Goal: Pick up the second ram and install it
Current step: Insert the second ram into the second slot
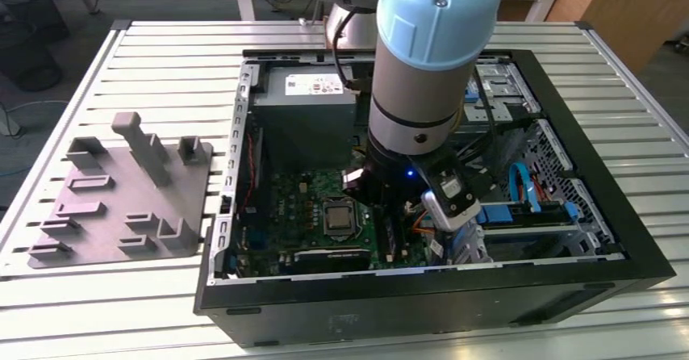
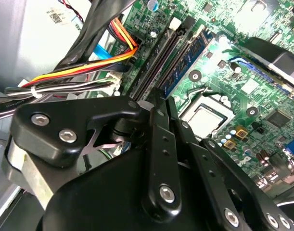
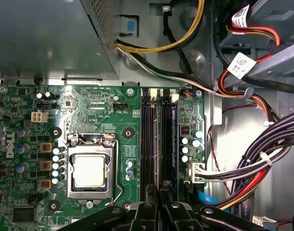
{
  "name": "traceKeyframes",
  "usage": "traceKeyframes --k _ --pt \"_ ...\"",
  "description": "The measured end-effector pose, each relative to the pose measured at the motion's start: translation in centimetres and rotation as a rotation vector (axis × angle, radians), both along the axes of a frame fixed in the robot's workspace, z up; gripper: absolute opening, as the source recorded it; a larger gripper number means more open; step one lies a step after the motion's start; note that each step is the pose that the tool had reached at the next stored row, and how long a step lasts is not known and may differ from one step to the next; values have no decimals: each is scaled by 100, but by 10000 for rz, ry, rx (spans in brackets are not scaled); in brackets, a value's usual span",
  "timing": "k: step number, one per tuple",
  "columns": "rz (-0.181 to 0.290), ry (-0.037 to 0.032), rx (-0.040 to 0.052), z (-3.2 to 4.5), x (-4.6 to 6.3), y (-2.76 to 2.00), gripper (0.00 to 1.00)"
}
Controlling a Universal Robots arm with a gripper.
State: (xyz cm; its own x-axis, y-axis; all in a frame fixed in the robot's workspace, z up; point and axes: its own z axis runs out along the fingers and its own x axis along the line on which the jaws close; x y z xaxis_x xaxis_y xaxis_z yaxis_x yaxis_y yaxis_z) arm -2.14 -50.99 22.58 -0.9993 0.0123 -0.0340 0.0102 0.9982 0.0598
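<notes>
My gripper (image 3: pixel 159 188) is low inside the open computer case (image 1: pixel 603 215), over the motherboard (image 3: pixel 21 110). Its two black fingers are shut together, with nothing visible between them. The fingertips (image 2: pixel 155 94) stand at the near end of the memory slots. A long dark stick that I take for the second ram (image 3: pixel 165 139) appears to stand on edge in a slot. It lies right beside a blue-labelled stick (image 2: pixel 185 65) in the neighbouring slot. I cannot tell whether the fingers touch it. Two more slots (image 3: pixel 147 139) beside them are bare.
The processor socket (image 3: pixel 89 171) lies beside the slots. Bundled cables (image 3: pixel 262 163) crowd the other side, and the metal power supply box (image 3: pixel 45 38) stands beyond the board. On the slatted table, at the exterior view's left, sits a grey fixture (image 1: pixel 119 198) with upright posts.
</notes>
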Motion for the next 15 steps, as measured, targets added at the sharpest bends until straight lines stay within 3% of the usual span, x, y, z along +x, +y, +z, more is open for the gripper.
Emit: traceKeyframes --k 7,10,13,15 --pt "0 0 -3 17 -2 -1 14" --pt "0 -2 39 39 -3 -2 14" --pt "0 -3 138 45 -5 -2 14" --pt "16 -2 343 44 -5 -2 14"
